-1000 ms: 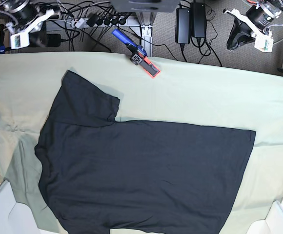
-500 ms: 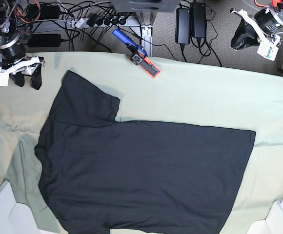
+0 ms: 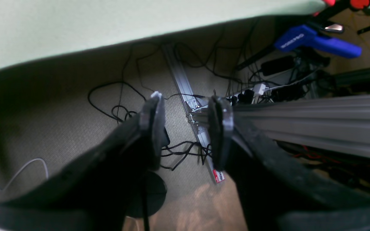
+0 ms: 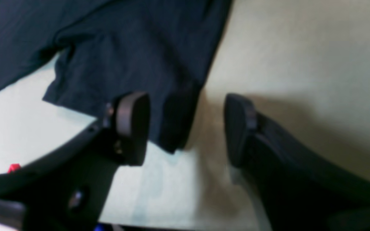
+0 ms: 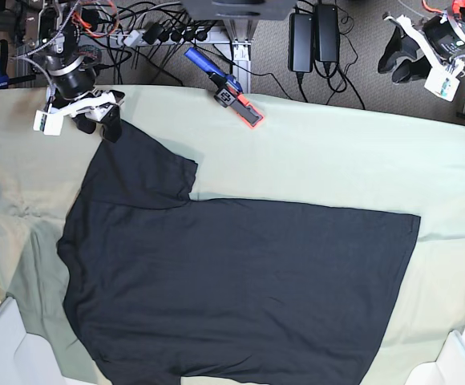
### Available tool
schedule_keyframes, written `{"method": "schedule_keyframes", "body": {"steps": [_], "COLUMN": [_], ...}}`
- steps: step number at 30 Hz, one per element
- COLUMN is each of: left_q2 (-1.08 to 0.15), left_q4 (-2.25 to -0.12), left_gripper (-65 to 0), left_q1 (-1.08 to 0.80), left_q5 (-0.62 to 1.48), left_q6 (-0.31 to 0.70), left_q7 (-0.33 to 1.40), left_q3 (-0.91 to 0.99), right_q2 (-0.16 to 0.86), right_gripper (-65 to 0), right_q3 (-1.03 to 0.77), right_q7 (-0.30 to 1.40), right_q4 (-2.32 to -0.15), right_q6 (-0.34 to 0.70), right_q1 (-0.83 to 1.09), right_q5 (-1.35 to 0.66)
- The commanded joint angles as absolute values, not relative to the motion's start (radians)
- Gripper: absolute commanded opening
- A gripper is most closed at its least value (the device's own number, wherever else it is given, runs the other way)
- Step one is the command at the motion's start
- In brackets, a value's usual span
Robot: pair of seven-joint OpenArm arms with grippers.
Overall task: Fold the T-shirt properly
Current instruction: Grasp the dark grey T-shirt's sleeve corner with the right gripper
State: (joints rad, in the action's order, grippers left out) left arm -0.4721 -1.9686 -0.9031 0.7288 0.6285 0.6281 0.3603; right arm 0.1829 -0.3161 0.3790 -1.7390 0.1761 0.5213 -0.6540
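The T-shirt (image 5: 232, 281) is lying flat, plain black side up, on the pale green cloth (image 5: 337, 160) covering the counter, in the same spot and shape as a second ago. What differs is the right gripper (image 5: 98, 120): a second ago it was hanging off past the far corner of the counter, half a second ago it was hovering over bare cloth beside the sleeve (image 5: 140, 164), and now it is sitting right at the sleeve's outer corner. In the right wrist view its fingers (image 4: 132, 128) are standing spread apart, with the sleeve's corner (image 4: 172, 128) lying between and just beyond them on the cloth; nothing is being pinched, though the blur makes it hard to tell whether the tips are touching the fabric. The left gripper (image 5: 405, 64) is hanging over the floor beyond the far edge of the counter, well apart from the shirt, having shifted only slightly. Its fingers (image 3: 153, 128) are parted with nothing between them, only the carpet, cables and a metal rail (image 3: 188, 96) showing in the gap. A blue and orange clamp (image 5: 224, 87) is gripping the far edge of the counter between the two arms, unchanged.
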Motion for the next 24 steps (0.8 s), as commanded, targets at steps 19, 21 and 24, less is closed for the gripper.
{"method": "schedule_keyframes", "body": {"steps": [19, 21, 24], "left_q2": [-0.517, -0.528, -0.546], "left_q4": [-1.983, -1.983, -1.983], "left_gripper": [-38.9, -38.9, -32.4], "left_q1": [-0.905, -0.894, -0.867], "left_q5": [0.744, 0.744, 0.744], "left_q6": [0.635, 0.630, 0.609], "left_q7": [0.602, 0.602, 0.602], "left_q3": [0.369, 0.369, 0.374], "right_q2": [0.060, 0.057, 0.052], "right_gripper": [-27.9, -28.2, -40.7], "right_q3": [-0.305, -0.305, -0.305], "right_q7": [0.371, 0.371, 0.371], "right_q4": [-1.668, -1.666, -1.666], "right_q6": [0.154, 0.154, 0.154], "right_q1": [0.389, 0.388, 0.389], "right_q5": [-0.616, -0.611, -0.583]}}
